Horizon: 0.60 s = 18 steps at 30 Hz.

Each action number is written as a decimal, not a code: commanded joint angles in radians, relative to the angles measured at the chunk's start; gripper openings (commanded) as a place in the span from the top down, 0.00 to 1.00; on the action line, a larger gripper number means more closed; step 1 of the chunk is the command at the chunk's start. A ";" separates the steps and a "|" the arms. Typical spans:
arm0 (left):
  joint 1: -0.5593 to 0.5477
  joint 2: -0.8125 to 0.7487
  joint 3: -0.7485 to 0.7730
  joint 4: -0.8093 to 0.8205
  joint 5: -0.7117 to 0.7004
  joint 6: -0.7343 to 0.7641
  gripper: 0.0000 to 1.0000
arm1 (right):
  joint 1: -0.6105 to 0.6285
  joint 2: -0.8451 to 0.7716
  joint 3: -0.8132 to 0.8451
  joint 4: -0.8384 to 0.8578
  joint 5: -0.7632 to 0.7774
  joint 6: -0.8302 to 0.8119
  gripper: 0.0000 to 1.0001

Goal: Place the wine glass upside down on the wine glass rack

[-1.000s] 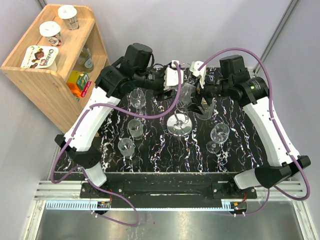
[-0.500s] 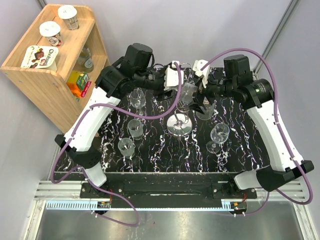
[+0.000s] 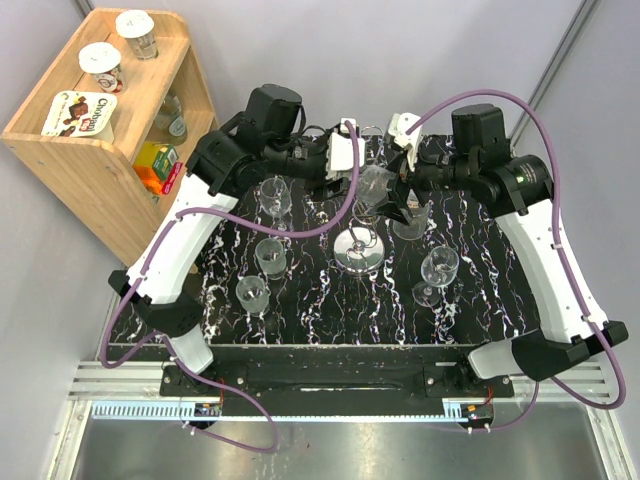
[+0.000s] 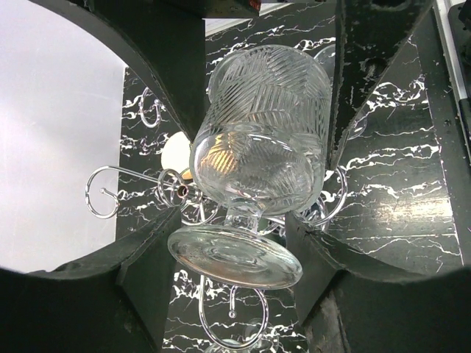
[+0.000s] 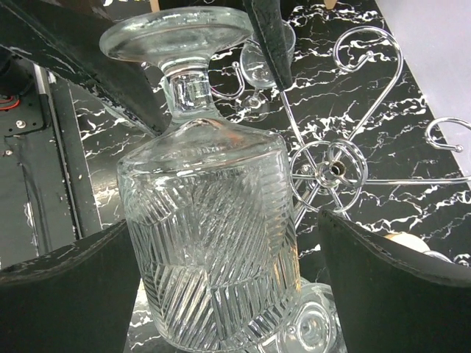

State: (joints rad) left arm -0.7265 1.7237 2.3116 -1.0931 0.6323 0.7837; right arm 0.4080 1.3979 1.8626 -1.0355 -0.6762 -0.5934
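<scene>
The near strip of the black, white-veined marble table [image 3: 330, 320] lies bare between the two arm bases. Further in, the front left glass [image 3: 252, 292], middle left glass [image 3: 270, 256] and right-hand glass [image 3: 438, 268] stand apart, flanking the wine glass rack [image 3: 360, 252]. The rack's mirror disc sits mid-table, its curled chrome arms spreading above it.

Just beyond and above the rack, the left gripper [image 4: 266, 125] clamps the foot of the wine glass [image 4: 257, 169]. It is a clear, stubby-stemmed piece cut with slanted ribs, with a thick round foot. The right gripper [image 5: 232, 220] stands spread wide on either side of the bowl; contact cannot be told.

A rear left glass [image 3: 275, 196] stands under the left arm. Past the table's left edge is a wooden shelf [image 3: 100, 150] against grey walls.
</scene>
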 commanded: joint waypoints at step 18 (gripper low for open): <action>-0.016 -0.015 0.063 0.099 0.118 -0.075 1.00 | 0.003 0.027 -0.032 0.083 -0.023 0.023 0.00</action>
State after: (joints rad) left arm -0.7227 1.7329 2.3150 -1.0954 0.6376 0.7433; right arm 0.4080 1.4185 1.8423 -1.0172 -0.7094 -0.5781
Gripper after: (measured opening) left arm 0.598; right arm 0.993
